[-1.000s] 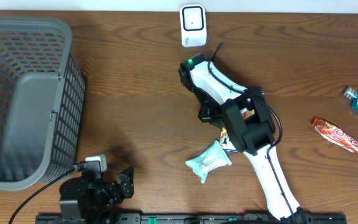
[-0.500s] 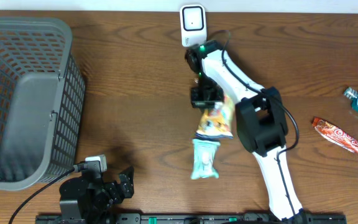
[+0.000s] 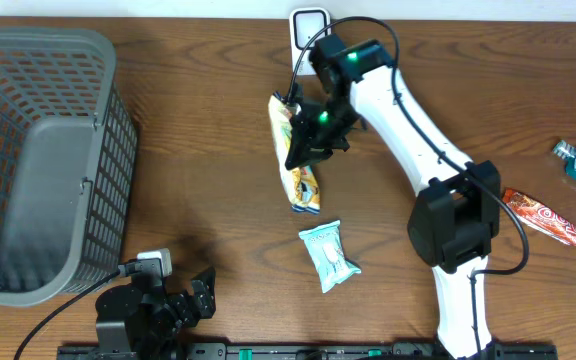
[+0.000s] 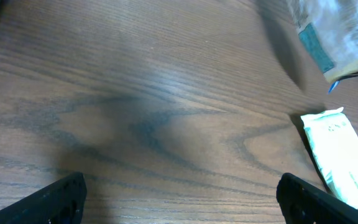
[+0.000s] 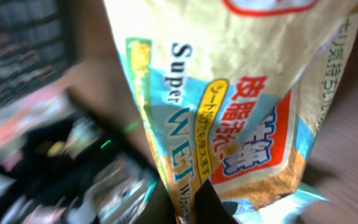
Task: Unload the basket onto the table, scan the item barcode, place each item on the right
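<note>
Presenting step: right gripper point(image 3: 296, 152) clamps a wipes pack point(image 3: 304, 188) beside the far scanner point(image 3: 308, 20); next, likely turn its barcode scannerward. Left gripper point(image 3: 193, 290) rests near-left, jaws apart.

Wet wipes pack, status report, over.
Right gripper shut on wet wipes pack, lifted near white scanner. Left gripper open, low. Teal packet on table, apart, not in the way.

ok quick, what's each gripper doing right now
left gripper: open, holding nothing
right gripper: closed on the wet wipes pack
</note>
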Robot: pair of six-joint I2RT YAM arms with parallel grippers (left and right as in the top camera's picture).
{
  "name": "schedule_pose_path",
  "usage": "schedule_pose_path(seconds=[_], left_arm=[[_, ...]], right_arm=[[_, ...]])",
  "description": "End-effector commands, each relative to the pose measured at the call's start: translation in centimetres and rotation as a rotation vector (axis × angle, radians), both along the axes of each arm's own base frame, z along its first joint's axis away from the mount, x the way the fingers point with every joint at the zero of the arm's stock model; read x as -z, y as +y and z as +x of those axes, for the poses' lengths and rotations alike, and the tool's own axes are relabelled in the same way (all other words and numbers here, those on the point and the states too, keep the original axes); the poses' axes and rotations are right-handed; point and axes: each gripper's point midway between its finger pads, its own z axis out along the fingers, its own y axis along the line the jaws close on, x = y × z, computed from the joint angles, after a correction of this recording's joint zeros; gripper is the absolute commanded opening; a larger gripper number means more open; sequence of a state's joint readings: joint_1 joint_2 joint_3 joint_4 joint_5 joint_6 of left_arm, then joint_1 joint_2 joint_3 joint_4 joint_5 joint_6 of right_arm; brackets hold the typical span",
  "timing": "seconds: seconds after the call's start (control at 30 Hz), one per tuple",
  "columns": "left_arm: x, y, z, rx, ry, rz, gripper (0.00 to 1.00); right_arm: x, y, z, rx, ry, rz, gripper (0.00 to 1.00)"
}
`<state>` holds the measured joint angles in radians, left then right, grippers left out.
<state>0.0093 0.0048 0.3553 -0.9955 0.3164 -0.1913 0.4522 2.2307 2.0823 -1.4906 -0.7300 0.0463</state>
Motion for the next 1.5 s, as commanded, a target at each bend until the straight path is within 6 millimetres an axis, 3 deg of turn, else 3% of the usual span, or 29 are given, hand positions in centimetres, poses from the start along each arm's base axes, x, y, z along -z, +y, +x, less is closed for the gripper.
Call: schedule_pose_path(seconds=[0.0,0.1,0.23,0.5,0.73,1.03,1.27,1.47], left_arm=[[0.3,-0.2,-0.2,0.003,0.015,-0.015,0.98],[0.3,-0.2,-0.2,0.003,0.015,-0.015,0.98],[0.3,-0.2,-0.2,0.002,0.015,-0.015,0.98],[0.3,-0.2,-0.2,0.003,0.015,-0.015,0.98],[0.3,-0.2,-0.2,0.003,0.015,-0.015,0.98],[0.3,-0.2,-0.2,0.002,0.015,-0.015,0.98],[0.3,-0.2,-0.2,0.003,0.015,-0.015,0.98],[0.3,-0.2,-0.2,0.003,0.015,-0.015,0.98]], right_arm=[[-5.0,0.8,-0.6,-0.136,-0.067,0.389,0.01],[-5.5,-0.4,-0.7,-0.146,-0.077,0.500,0.01],[-5.0,-0.7,-0.9,-0.124,-0.071,0.643,0.01],[-0.5,-0.6,-2.3,-0.052,-0.046,0.808,0.01],[2.0,-3.5,-1.6,0.032,-0.006,0.734,0.01],[5.4,-9.2,0.0,0.078,-0.022,0.520,0.02],[6.3,-10.7,0.1,0.087,-0.027,0.473,0.01],[9.0,-12.9,-1.1,0.028,-0.009,0.307,0.03]])
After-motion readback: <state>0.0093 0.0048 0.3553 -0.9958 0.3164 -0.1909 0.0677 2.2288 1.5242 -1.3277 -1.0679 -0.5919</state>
